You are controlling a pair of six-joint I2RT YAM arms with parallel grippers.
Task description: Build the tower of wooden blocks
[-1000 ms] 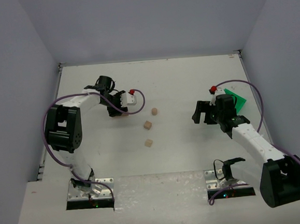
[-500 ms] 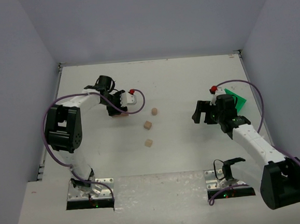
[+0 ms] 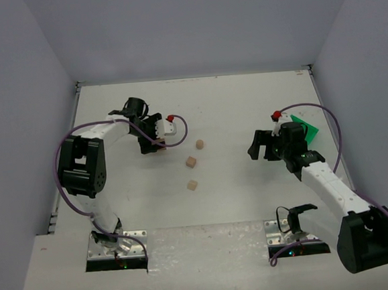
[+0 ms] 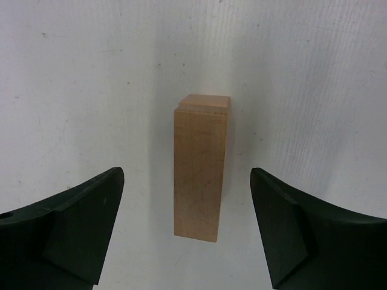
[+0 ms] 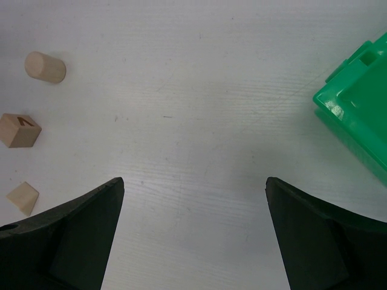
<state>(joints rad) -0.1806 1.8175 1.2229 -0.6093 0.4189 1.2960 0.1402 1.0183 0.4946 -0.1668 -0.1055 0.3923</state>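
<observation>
Wood from the top camera: your three small blocks lie in a line toward 4 o'clock of the left gripper. The right gripper, arm outstretched, hangs at 9 o'clock of the green bin.

Left wrist: jaws apart, with the rectangular bar between them, untouched.

Right wrist: jaws wide apart. The cylinder, the cube with an unreadable dark mark, and the wedge sit at 9 o'clock.

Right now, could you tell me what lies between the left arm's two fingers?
The light-tan rectangular wooden bar lies there, clear of both fingers, in the left wrist view.
</observation>
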